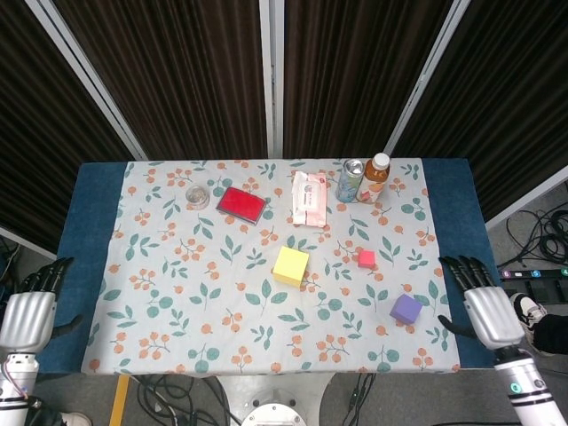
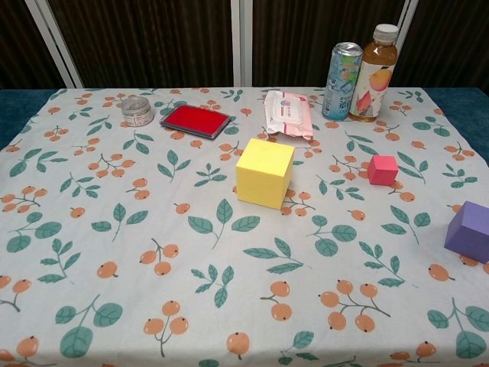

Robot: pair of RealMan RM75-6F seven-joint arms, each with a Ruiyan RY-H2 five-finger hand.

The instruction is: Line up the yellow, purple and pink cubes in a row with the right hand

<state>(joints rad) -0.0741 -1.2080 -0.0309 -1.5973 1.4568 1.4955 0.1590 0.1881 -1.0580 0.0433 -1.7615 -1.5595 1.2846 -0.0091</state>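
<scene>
Leaf-printed cloth [image 1: 177,293] under matte, sharp-edged yellow [image 1: 290,265], pink [image 1: 366,258], purple cubes [image 1: 406,308]

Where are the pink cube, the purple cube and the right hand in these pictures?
pink cube [image 2: 383,169], chest view, on its front face.
purple cube [image 1: 406,309], head view, on its top face.
right hand [image 1: 484,311], head view, on the back of the hand, beside the table's right edge.

Dark ribbed wall panels [image 1: 177,71] behind floral-clothed table [image 1: 222,302]
</scene>
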